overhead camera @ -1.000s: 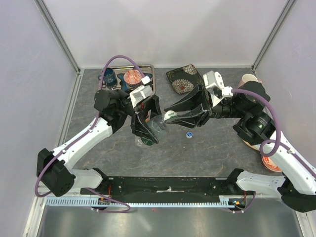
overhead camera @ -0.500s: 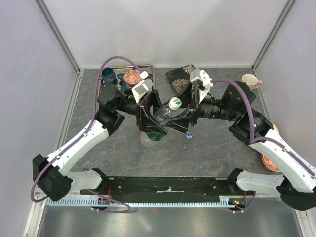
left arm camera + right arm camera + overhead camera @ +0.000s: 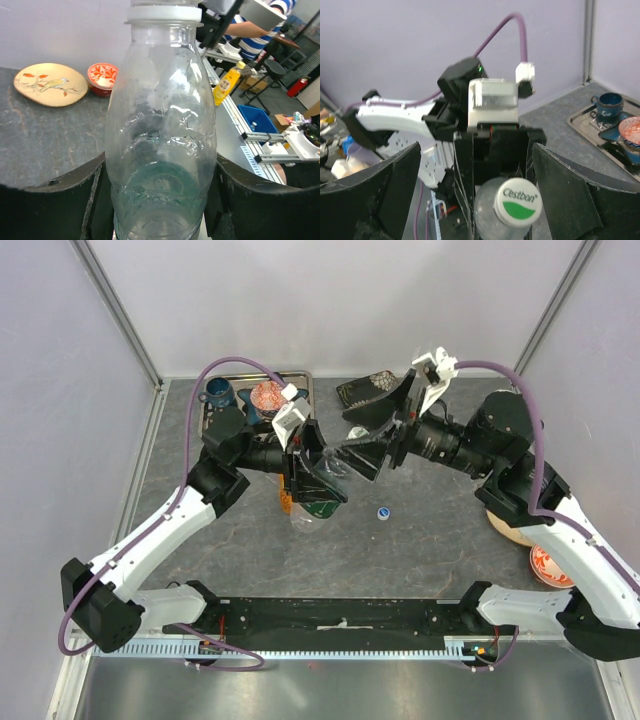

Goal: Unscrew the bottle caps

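Note:
A clear plastic bottle [image 3: 160, 140] is held off the table, with my left gripper [image 3: 160, 200] shut on its lower body. Its white cap [image 3: 517, 202], printed with a green mark, sits on the neck. My right gripper [image 3: 475, 170] stands open around the cap, which lies nearer the right finger [image 3: 565, 195] and touches neither one. From above, the left gripper [image 3: 315, 475] and the right gripper [image 3: 362, 438] face each other over the middle of the table, the cap [image 3: 357, 432] between them.
A loose blue cap [image 3: 383, 511] lies on the table. The clear bottle's lower end shows under the left gripper. A tray [image 3: 305, 380] at the back left holds a blue cup [image 3: 217, 392] and a red bowl [image 3: 268, 395]. A dark dish [image 3: 362, 390] sits behind.
The right gripper has opened wide off the cap and drawn back a little. Both arms have shifted toward the back of the table with the bottle.

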Available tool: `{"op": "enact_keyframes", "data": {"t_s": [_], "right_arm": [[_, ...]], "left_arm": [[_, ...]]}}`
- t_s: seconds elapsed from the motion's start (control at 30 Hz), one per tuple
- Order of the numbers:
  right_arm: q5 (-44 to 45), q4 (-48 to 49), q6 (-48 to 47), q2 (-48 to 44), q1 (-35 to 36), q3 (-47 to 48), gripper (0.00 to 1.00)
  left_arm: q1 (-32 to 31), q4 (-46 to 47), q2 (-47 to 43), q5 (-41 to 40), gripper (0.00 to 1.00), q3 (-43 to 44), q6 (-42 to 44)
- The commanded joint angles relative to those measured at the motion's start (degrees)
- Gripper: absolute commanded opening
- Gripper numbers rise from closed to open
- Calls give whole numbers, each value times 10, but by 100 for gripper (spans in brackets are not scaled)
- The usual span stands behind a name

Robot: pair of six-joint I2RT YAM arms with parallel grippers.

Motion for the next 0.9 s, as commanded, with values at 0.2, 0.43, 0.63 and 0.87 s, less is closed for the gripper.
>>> {"op": "enact_keyframes", "data": {"t_s": [0.2, 0.43, 0.63, 0.87], "right_arm": [[245, -24, 81, 9, 2, 67, 98], [324, -49, 98, 12, 2, 61, 98], [335, -50, 113, 27, 2, 65, 98], [328, -51, 129, 54, 3, 82, 98]], "left_arm": [[-16, -120, -57, -257, 42, 17, 167], [-49, -138, -89, -440, 43, -6, 236], [-87, -140, -104, -573, 42, -22, 286], [-134, -148, -98, -700, 42, -23, 335]]}}
